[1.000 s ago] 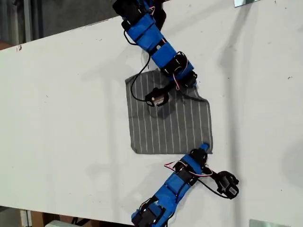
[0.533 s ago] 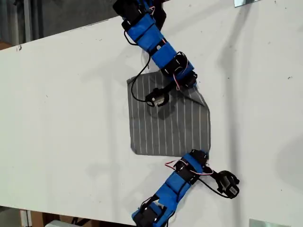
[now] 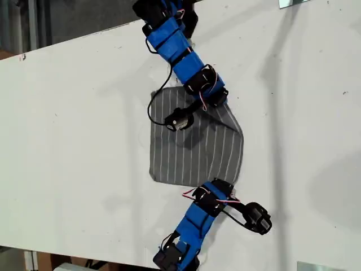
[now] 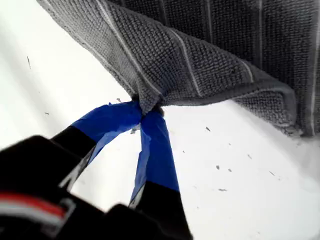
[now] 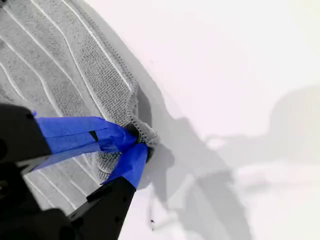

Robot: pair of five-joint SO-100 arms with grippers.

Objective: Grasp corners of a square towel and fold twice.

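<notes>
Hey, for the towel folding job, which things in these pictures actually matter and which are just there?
Part of the job:
- the towel, grey with white stripes
- my first gripper, fingers pinching a towel corner
- my second gripper, fingers pinching another corner

Just there:
- the white table underneath
- metal pieces at the exterior view's right edge, top and bottom

place: lab or workshop | evidence: bare white table [image 3: 73, 141]; 2 blue arms mounted

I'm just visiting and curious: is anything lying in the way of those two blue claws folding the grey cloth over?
Nothing visible does. My first gripper and my second gripper each already pinch a corner of the towel, and the white table around it looks bare.
</notes>
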